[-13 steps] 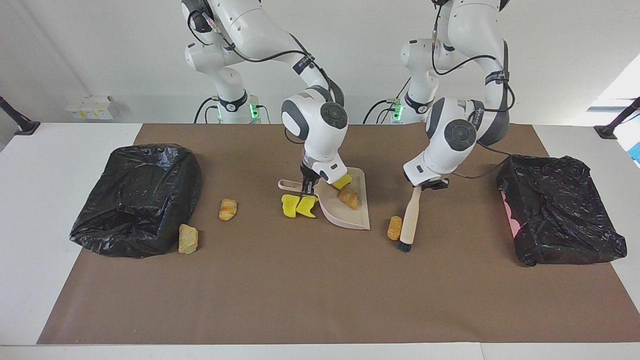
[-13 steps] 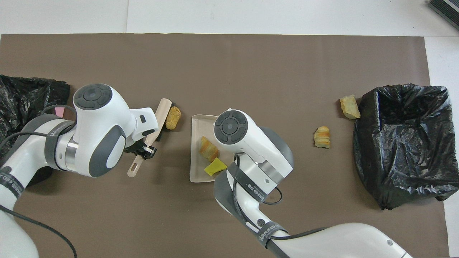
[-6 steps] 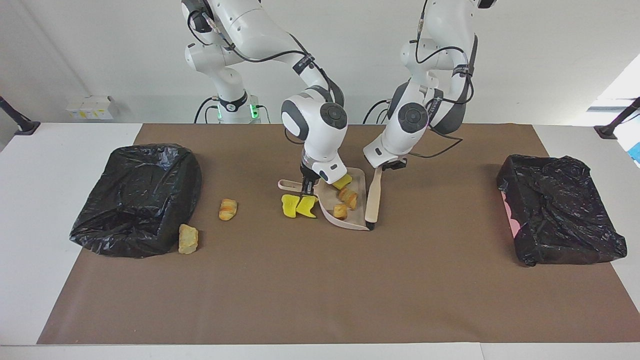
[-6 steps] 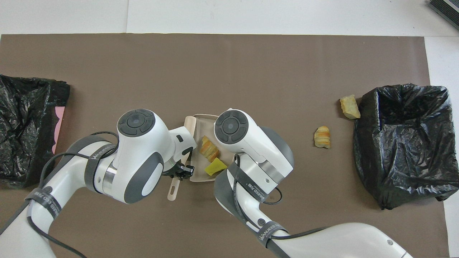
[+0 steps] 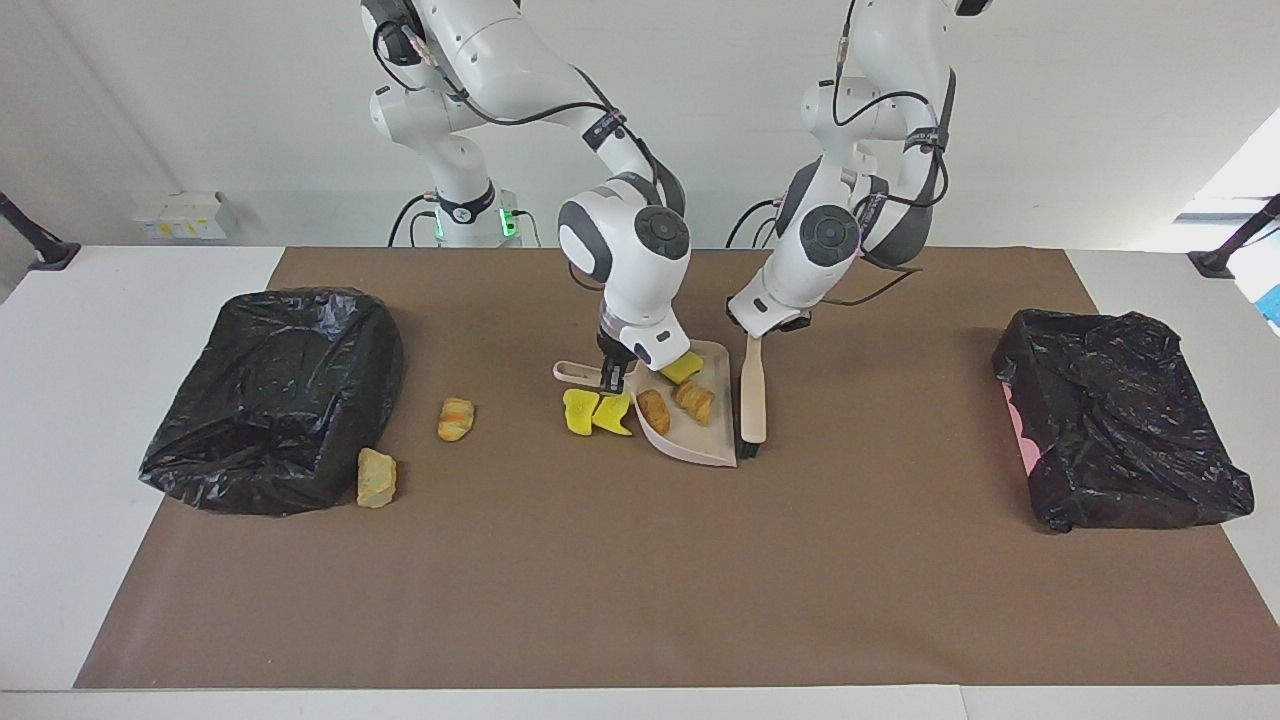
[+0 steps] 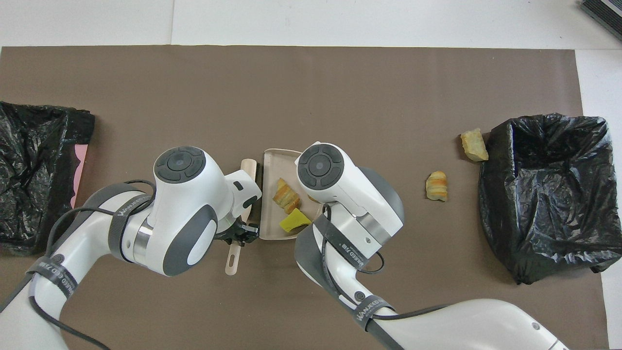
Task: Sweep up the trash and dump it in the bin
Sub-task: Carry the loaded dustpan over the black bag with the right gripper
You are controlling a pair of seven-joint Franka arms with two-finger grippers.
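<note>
From overhead, the right arm hides both yellow chunks (image 5: 597, 412) beside the dustpan (image 5: 712, 440). We see the left gripper (image 5: 772, 327) clamped on the brush (image 5: 752, 392), lengthwise away from the robots; the right gripper (image 5: 612, 378) grips the dustpan's handle.

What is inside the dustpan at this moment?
In the dustpan lie two tan-orange lumps and one yellow chunk. The right pincer and its arm cover the pan's handle end, so anything there is hidden.

Glossy crinkled black plastic bin liner (image 5: 275, 395); matt brown paper table cover (image 5: 640, 580).
</note>
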